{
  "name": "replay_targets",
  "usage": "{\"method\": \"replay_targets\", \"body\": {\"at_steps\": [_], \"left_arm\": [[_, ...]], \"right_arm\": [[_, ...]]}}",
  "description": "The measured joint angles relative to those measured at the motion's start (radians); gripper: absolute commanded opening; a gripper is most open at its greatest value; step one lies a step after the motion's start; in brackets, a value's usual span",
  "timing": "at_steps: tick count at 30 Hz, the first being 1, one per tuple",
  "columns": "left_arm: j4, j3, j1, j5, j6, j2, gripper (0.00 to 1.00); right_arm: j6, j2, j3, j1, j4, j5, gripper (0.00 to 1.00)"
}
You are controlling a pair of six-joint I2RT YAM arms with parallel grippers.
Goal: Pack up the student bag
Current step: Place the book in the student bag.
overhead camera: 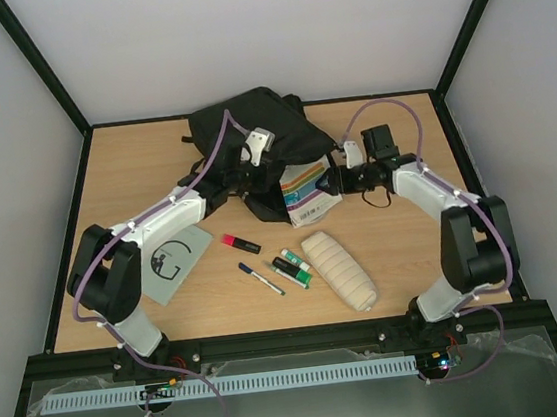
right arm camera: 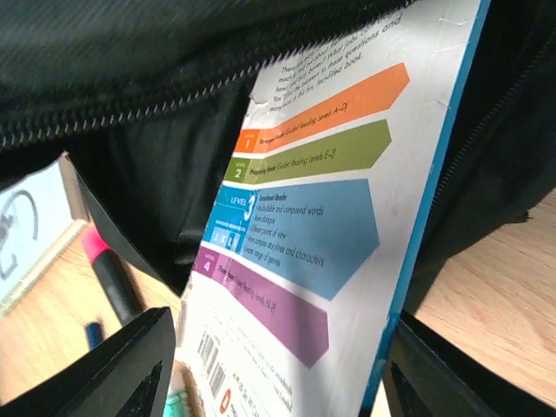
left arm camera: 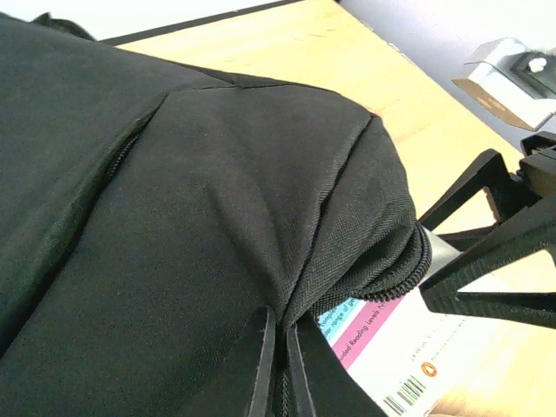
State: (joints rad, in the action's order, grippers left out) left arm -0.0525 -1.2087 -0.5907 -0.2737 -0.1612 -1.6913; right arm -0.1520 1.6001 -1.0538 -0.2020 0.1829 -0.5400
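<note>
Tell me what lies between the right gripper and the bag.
A book, one end inside the bag, the other end at the open right gripper. The right wrist view shows it best.

surface: wooden table [overhead camera: 221, 321] | on it: student bag [overhead camera: 269, 124], pencil case [overhead camera: 339, 270], pens [overhead camera: 261, 279], grey booklet [overhead camera: 176, 263]

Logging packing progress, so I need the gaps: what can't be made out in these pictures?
- Interior of the large black fabric backpack: every view, hidden by its own folds.
- Far end of the white paperback book with coloured bands: every view, tucked inside the bag mouth.
- Grey printed card: top view, upper edge under the left arm.
- Book's small print: right wrist view, blurred.
</note>
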Motion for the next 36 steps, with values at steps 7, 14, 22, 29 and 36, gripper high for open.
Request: {"method": "replay_targets", "body": {"at_steps": [7, 14, 22, 29, 36], "left_arm": [[-0.010, -0.002, -0.003, -0.133, 0.025, -0.018, 0.03], [0.007, -0.017, -0.029, -0.203, 0.064, -0.056, 0.02], [0.026, -0.038, -0.055, -0.197, 0.080, -0.057, 0.03], [0.034, -0.038, -0.055, -0.192, 0.082, -0.057, 0.02], [0.039, -0.038, -0.055, -0.196, 0.081, -0.057, 0.02]], "right_arm": [[0.179, -0.122, 0.087, 0.000, 0.073, 0.106, 0.62], [0.537, -0.338, 0.191, -0.001, 0.158, 0.139, 0.66], [0.648, -0.293, 0.189, -0.001, 0.187, 0.278, 0.72], [0.646, -0.287, 0.126, -0.001, 0.267, 0.275, 0.72], [0.830, -0.401, 0.148, -0.001, 0.298, 0.370, 0.77]]}}
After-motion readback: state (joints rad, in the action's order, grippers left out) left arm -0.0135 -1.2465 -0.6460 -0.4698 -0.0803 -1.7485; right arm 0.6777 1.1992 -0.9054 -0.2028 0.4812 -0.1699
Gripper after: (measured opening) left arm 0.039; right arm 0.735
